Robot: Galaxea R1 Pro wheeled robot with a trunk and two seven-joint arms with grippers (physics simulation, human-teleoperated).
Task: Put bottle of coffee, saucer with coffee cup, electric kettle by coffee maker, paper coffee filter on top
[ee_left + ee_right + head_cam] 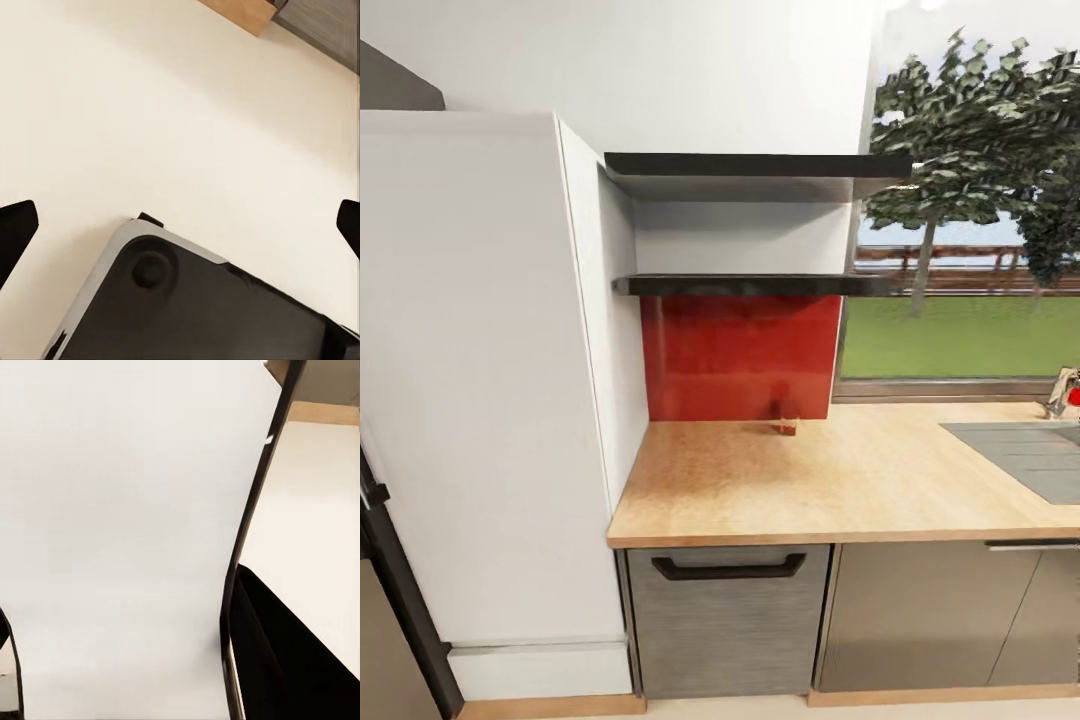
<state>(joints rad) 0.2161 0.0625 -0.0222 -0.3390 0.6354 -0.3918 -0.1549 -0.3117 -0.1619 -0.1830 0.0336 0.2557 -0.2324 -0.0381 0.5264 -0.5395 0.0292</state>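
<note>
The tall white cabinet (480, 380) took up the near left of the head view, and most other things sat to its right. Butting against its side was the light wood-grain desk (780, 480), the kitchen countertop, which ran off to the right over glossy grey cabinets (950, 610) and a brushed steel drawer front (725, 620) with a black handle (728, 570). Beyond the desk, a window (970, 200) showed trees and grass. Two dark shelves (750, 285) hung against the cabinet's side above a red backsplash panel (740, 355), both bare. A grey steel sink (1030, 455) was inset at the desk's far right, with a tap (1063, 392) behind it. A small brown-red object (788, 425), too small to identify, stood on the desk at the foot of the red panel.

The left gripper (180, 225) had its dark fingertips (15, 229) spread wide apart with nothing between them, over pale floor (180, 112) and the robot's dark base (195, 307). I could not tell how the right gripper stood.
</note>
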